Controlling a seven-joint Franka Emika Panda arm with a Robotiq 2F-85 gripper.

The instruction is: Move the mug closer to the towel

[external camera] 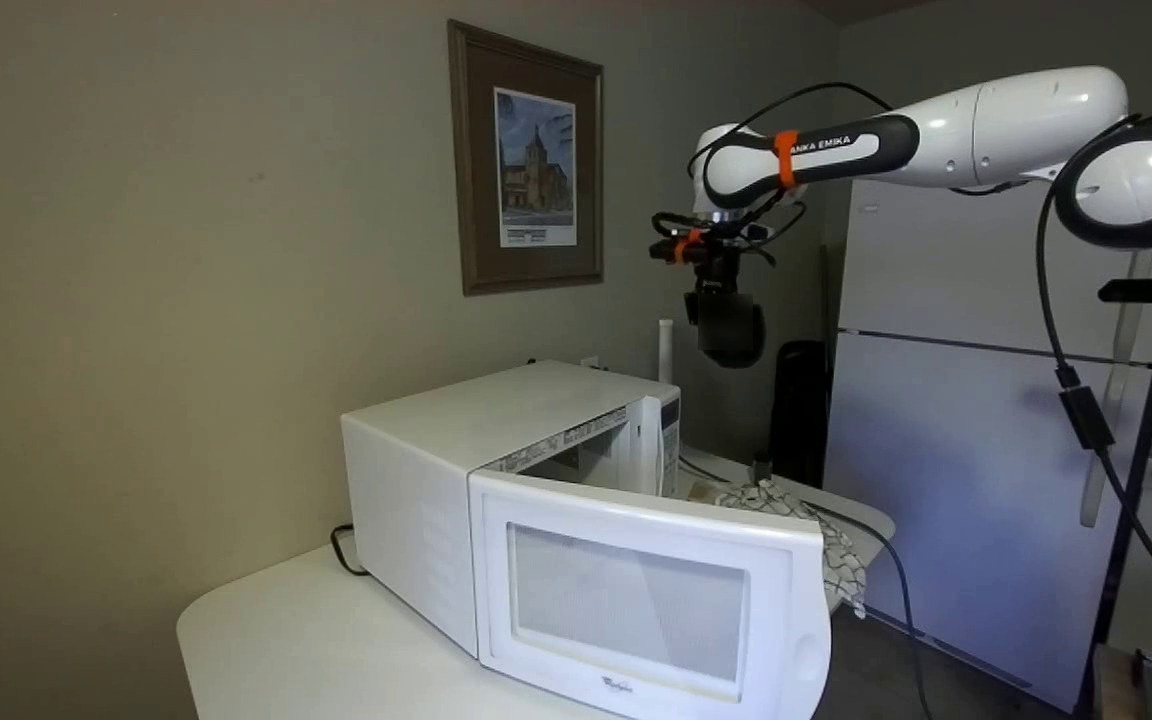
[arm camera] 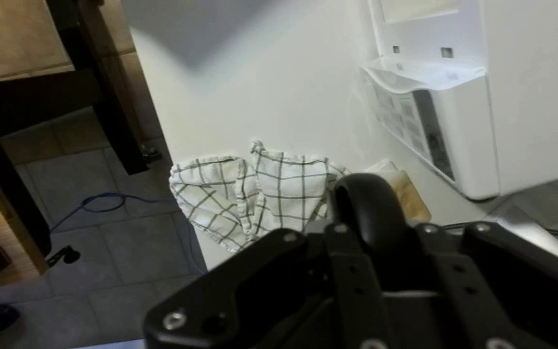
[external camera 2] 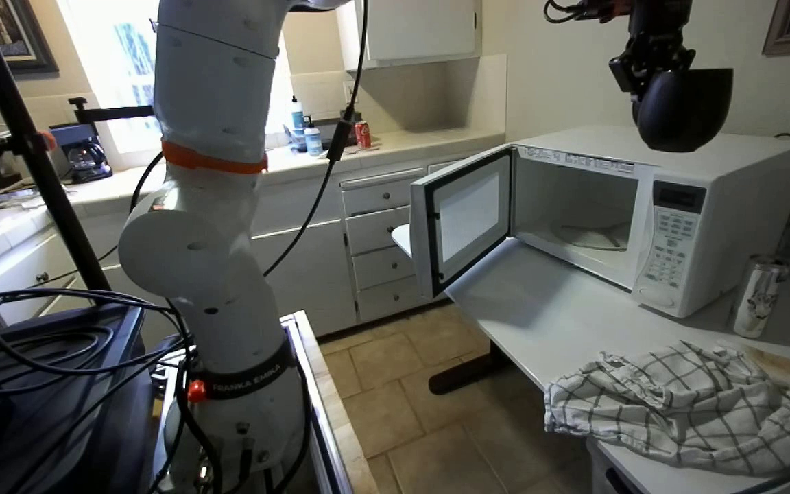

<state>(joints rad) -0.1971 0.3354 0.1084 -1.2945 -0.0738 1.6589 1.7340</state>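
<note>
Above table [external camera 2: 546,302]: rounded black mug [external camera 2: 684,113] pinched in jaws; white towel [external camera 2: 690,412] rumpled, dark-gridded.

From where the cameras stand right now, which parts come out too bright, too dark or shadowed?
In an exterior view, the window glares almost white; in both exterior views, the mug is so dark that little surface detail shows; in the wrist view, a soft-edged grey shadow falls on the white table.

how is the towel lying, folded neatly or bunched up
Bunched up: in an exterior view the checked towel lies in loose wrinkles, with no neat squared edges.
</note>
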